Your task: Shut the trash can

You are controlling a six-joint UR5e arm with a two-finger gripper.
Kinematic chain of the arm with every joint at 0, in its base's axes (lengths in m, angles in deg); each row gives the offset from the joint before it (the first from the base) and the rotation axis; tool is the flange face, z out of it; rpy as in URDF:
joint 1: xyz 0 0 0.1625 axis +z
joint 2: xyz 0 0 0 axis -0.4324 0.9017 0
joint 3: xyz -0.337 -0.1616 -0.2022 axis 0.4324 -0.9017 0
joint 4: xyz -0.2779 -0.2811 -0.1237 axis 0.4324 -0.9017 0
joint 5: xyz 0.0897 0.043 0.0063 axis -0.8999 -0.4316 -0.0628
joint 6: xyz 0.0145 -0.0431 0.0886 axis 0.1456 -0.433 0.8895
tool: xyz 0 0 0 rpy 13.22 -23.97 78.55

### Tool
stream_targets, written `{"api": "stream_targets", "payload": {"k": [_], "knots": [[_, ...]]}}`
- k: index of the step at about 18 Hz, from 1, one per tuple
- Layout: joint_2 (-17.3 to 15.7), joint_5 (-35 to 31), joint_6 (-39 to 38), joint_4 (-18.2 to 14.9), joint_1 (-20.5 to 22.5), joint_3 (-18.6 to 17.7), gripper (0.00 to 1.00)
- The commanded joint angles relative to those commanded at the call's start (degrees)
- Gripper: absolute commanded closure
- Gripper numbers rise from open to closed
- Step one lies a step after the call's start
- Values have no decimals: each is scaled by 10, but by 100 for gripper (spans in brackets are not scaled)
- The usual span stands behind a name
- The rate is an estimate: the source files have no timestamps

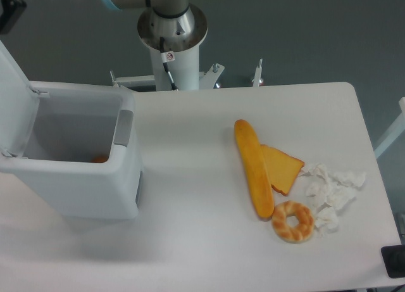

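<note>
The trash can [95,184] is a large white bin at the left of the table, standing open. Its flat white lid [14,102] tilts up and back at the far left edge of the view. A grey latch [124,127] sits on the bin's right rim. Something orange [99,158] lies at the bottom inside. Only a black sliver of my gripper [9,13] shows in the top left corner, above the raised lid; its fingers are cut off by the frame.
The arm's round base [172,27] stands behind the table. On the right of the table lie a long bread roll [254,168], a toast slice [283,168], a ring-shaped pastry [293,221] and crumpled white tissues [332,190].
</note>
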Motion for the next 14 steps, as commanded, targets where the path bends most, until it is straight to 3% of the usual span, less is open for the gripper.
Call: {"api": "stream_targets", "payload": {"k": [14], "knots": [[13, 11, -2, 0, -41, -3, 0]]}}
